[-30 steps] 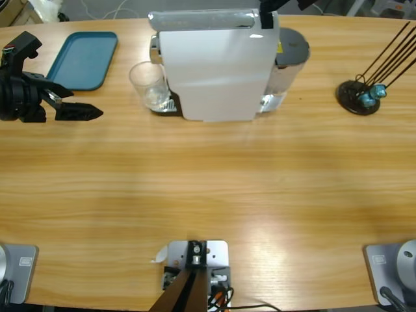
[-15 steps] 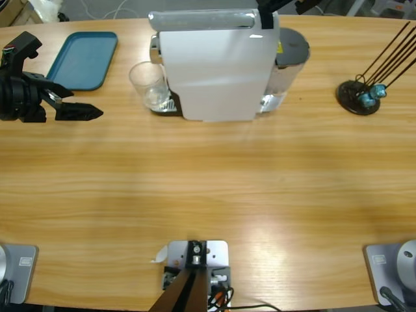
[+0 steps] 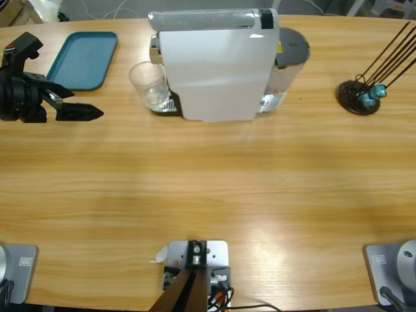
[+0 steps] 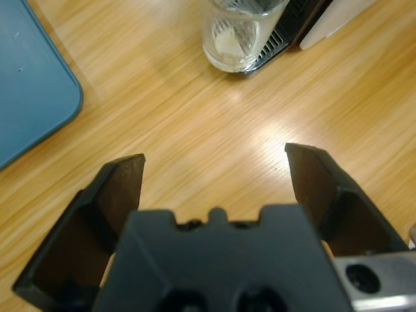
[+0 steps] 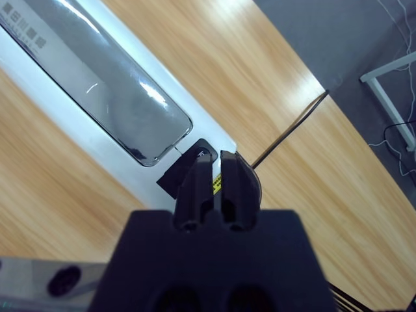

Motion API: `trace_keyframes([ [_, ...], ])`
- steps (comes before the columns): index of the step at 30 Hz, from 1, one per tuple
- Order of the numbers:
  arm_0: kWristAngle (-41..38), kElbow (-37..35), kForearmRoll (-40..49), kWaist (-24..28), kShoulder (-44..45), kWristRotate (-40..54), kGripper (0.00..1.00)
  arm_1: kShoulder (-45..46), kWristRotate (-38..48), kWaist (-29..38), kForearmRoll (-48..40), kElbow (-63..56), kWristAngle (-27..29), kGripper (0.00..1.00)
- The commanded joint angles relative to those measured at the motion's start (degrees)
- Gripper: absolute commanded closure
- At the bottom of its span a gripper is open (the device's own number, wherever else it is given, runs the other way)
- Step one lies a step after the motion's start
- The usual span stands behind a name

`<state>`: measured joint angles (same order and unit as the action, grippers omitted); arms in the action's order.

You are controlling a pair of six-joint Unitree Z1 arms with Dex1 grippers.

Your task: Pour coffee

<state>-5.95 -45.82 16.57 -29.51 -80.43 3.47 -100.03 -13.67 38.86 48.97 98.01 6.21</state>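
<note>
Two arms, one seen from above: left gripper (image 3: 88, 113) at the wooden table's (image 3: 208, 195) edge, clear glass tumbler (image 3: 148, 85) ahead beside the big white coffee machine (image 3: 214, 62).

Left wrist: jaws spread, empty; empty tumbler straight ahead, teal tray (image 4: 29, 91) off to one side.

Right wrist: right gripper (image 5: 216, 170) jaws pressed together above the machine's top.

my left gripper (image 4: 214, 175): matte black, two wedge-shaped jaws with flat inner faces | body: black block, two round holes along its lower edge | wrist: silver plate with one dark screw hole | my right gripper (image 5: 216, 174): black, two narrow ridged jaws
</note>
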Motion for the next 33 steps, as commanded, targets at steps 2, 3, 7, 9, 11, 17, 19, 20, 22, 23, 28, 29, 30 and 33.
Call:
trace_keyframes([
  [2,0.24,1.88,-0.67,-0.37,-1.92,-0.3,0.064,0.78,-0.59,-0.54,0.51,-3.49,2.35,1.0],
  [3,0.24,1.88,-0.67,-0.35,-1.92,-0.3,0.064,1.83,-0.5,-0.54,0.35,-4.64,2.58,1.0],
  [7,0.24,1.88,-0.67,-0.37,-1.9,-0.23,0.064,2.38,-0.04,-0.13,-0.6,-7.1,2.09,1.0],
  [9,0.21,1.9,-0.67,-0.35,-1.87,-0.22,0.064,1.46,-0.04,-0.01,-0.81,-6.27,2.07,1.0],
  [11,0.15,1.88,-0.67,-0.37,-1.92,-0.22,0.064,0.53,-0.17,-0.01,-0.35,-4.36,2.14,1.0],
  [17,0.15,1.88,-0.67,-0.34,-1.99,-0.22,0.064,-1.07,-0.55,0.34,1.57,0.16,2.19,1.0],
  [19,0.15,1.88,-0.67,-0.37,-2.01,-0.22,0.064,-1.7,-0.5,0.87,1.57,0.2,2.04,1.0],
  [20,0.15,1.88,-0.67,-0.35,-2.01,-0.22,0.064,-2.1,-0.48,0.99,1.51,0.07,1.84,1.0],
  [22,0.15,1.88,-0.67,-0.37,-2.04,-0.22,0.064,-3.11,-0.34,1.41,1.32,-0.17,1.12,1.0],
  [23,0.15,1.88,-0.67,-0.34,-2.08,-0.22,0.064,-3.76,-0.31,1.7,1.3,-0.19,0.7,1.0],
  [28,0.15,1.88,-0.67,-0.37,-2.1,-0.22,0.064,-4.93,-0.13,2.36,1.16,-0.03,-0.06,1.0],
  [29,0.15,1.88,-0.67,-0.35,-2.1,-0.16,0.064,-5.0,-0.13,2.36,1.16,-0.01,-0.14,1.0],
  [30,0.15,1.88,-0.67,-0.35,-2.13,-0.13,0.064,-5.04,-0.13,2.36,1.2,-0.01,-0.14,1.0],
  [33,0.15,1.88,-0.67,-0.32,-2.1,-0.13,0.064,-5.09,-0.13,2.45,1.21,-0.1,-0.04,1.0],
])
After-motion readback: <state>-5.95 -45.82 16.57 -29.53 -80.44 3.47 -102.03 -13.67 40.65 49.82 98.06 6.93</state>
